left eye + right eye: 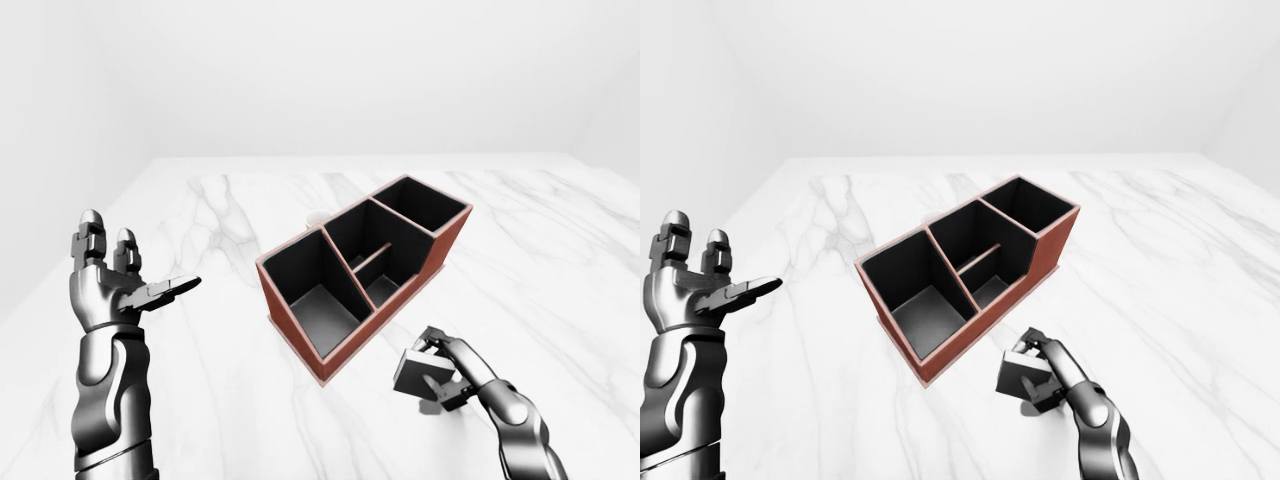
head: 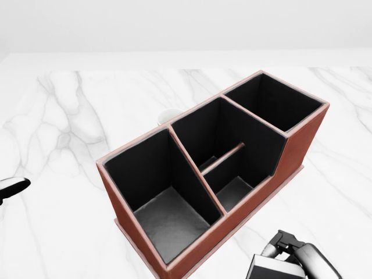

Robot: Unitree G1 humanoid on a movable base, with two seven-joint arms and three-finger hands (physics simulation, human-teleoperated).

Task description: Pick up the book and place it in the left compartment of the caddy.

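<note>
Gripping the small dark book (image 1: 418,372) with right-hand fingers (image 1: 436,345) curled over its top edge, low at the left-eye view's bottom right, just beside the red-brown caddy (image 1: 440,243) on the marble counter (image 1: 560,260); apparently closed round it ready for lifting. Raised at the left, well apart from everything: left hand (image 1: 108,282), fingers spread wide, holding nothing, probably kept clear of the carry. One book, one caddy. Four black-lined compartments counted, the large left one (image 2: 157,195) standing empty. Barely showing behind the caddy: one small pale round object (image 2: 169,115), unidentifiable.
</note>
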